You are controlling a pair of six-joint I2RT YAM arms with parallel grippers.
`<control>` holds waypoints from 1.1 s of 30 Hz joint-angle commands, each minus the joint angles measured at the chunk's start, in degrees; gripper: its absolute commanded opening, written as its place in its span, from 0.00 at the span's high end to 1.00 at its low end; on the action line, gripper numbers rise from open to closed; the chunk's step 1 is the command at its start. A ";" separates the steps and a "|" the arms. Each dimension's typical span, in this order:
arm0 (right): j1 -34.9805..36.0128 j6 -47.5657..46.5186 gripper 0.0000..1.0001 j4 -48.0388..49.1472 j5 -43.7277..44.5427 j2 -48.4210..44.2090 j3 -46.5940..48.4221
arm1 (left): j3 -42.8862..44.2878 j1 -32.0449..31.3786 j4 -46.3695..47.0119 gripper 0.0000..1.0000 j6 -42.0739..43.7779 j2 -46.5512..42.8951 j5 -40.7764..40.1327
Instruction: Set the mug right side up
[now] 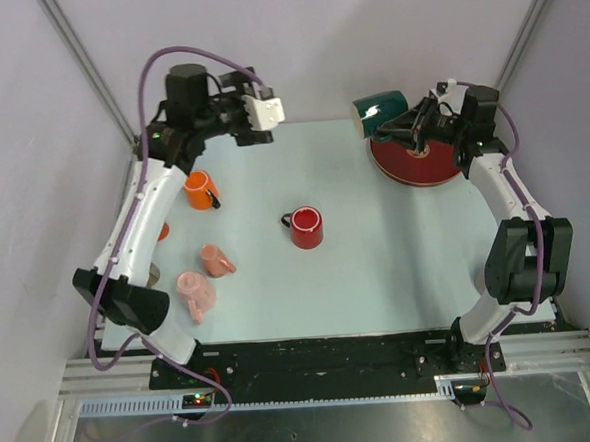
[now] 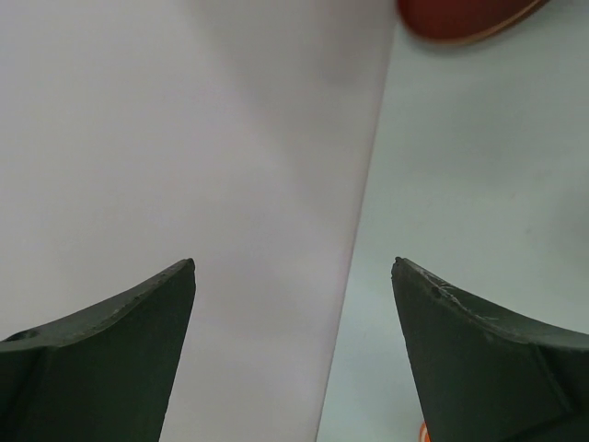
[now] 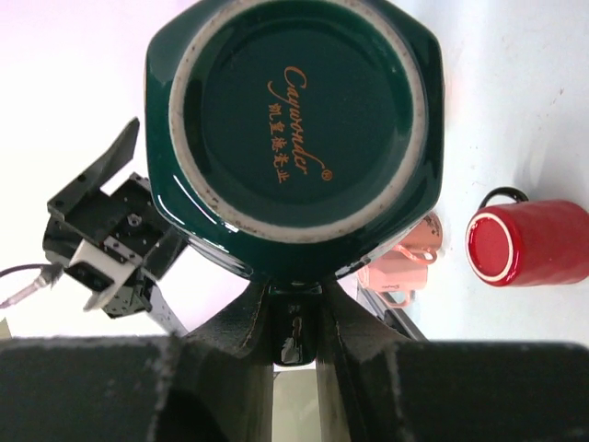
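Right now the green mug (image 1: 381,112) is at the far right of the table (image 1: 378,266), held up in the air by the right gripper (image 1: 401,126). From the top camera it looks tipped on its side, just past the far edge of a dark red plate (image 1: 417,163).

The right wrist camera looks straight at the bottom of the green mug (image 3: 294,138). You can see a pale ring and gold writing there. The right gripper (image 3: 294,318) has its two fingers squeezed tight on a thin dark green part under the mug. It looks like the handle.

The left gripper (image 1: 264,118) is up high at the far left, well away from the green mug. In its own camera the left gripper (image 2: 294,262) has its two fingers wide apart with nothing between them.

A red mug (image 1: 306,227) stands upside down in the middle of the table. An orange mug (image 1: 200,190) sits at the left. Two pink mugs (image 1: 215,258) (image 1: 194,293) lie nearer the front on the left.
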 commanded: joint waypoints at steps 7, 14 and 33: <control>4.30 4.26 1.00 12.82 -2.77 -1.95 4.16 | -0.30 -8.89 21.19 0.11 -16.84 5.68 11.93; 9.35 0.32 1.00 7.38 0.55 -5.81 4.16 | -1.45 -10.77 29.37 0.20 -25.86 9.09 17.01; 13.49 -1.78 1.00 2.16 5.73 -8.78 4.24 | -17.49 -5.61 29.63 0.25 -13.10 -1.25 22.90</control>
